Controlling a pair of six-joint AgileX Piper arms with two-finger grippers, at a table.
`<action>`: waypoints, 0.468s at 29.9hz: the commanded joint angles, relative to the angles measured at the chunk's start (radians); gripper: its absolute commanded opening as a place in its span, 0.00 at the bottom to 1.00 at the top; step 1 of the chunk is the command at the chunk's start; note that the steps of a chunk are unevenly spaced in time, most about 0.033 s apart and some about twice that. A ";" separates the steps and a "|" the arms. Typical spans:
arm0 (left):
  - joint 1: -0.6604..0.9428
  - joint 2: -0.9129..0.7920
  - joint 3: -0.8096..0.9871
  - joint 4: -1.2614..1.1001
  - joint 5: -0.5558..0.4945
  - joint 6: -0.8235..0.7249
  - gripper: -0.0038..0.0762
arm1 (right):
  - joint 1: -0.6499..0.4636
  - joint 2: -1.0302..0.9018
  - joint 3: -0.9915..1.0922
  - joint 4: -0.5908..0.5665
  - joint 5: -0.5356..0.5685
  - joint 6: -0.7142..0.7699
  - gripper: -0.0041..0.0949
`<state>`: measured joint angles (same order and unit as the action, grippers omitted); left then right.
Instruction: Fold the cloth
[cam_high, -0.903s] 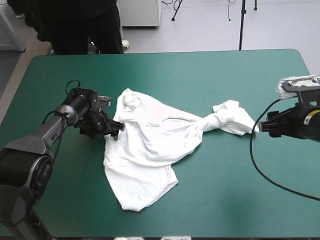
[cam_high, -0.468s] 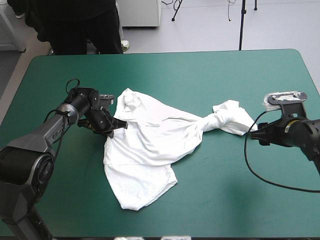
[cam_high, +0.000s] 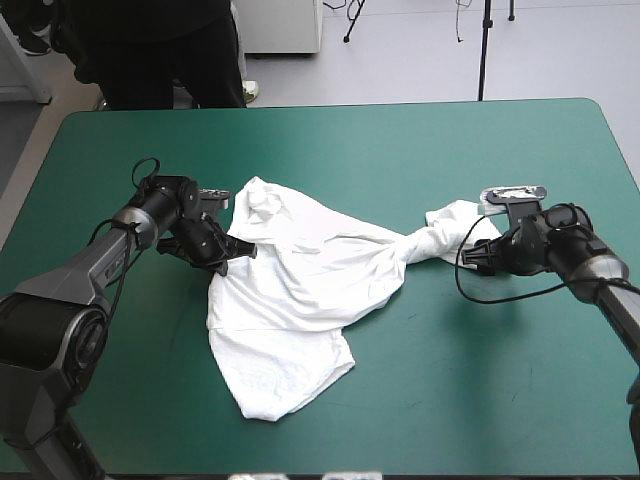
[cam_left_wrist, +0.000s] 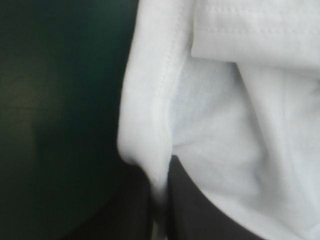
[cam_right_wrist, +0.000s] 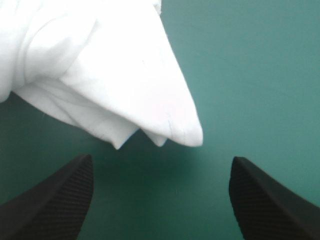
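The white T-shirt (cam_high: 300, 290) lies crumpled across the middle of the table, with a twisted neck (cam_high: 410, 245) leading to a bunched end (cam_high: 460, 228) on the right. My left gripper (cam_high: 228, 255) is at the shirt's left edge. In the left wrist view its black fingers (cam_left_wrist: 125, 210) are all but shut, pinching a hemmed fold of the T-shirt (cam_left_wrist: 240, 100). My right gripper (cam_high: 478, 257) sits low just right of the bunched end. It is open (cam_right_wrist: 161, 160), and a pointed corner of the T-shirt (cam_right_wrist: 115, 75) lies just ahead of the gap, untouched.
The teal-green cover (cam_high: 450, 400) shows all around the shirt. The shirt's lower hem (cam_high: 270, 410) lies close to the table's near edge. The table's right edge runs behind the right arm (cam_high: 600, 270).
The left gripper has shut on the shirt's left edge. The right arm has moved down and left to the shirt's bunched end, staying open.
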<state>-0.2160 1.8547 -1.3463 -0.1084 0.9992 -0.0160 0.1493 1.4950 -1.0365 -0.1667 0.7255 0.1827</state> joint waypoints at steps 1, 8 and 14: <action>-0.001 -0.014 -0.008 0.005 -0.043 0.005 0.04 | -0.015 0.031 -0.027 -0.005 -0.097 0.005 0.74; -0.001 -0.014 -0.008 0.003 -0.033 0.007 0.04 | -0.065 0.149 -0.027 0.001 -0.151 0.005 0.73; -0.001 -0.014 -0.008 0.003 -0.027 0.007 0.04 | -0.068 0.200 -0.027 0.053 -0.147 -0.023 0.51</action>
<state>-0.2160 1.8555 -1.3463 -0.1108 0.9962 -0.0098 0.0920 1.6888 -1.0542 -0.1208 0.5949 0.1884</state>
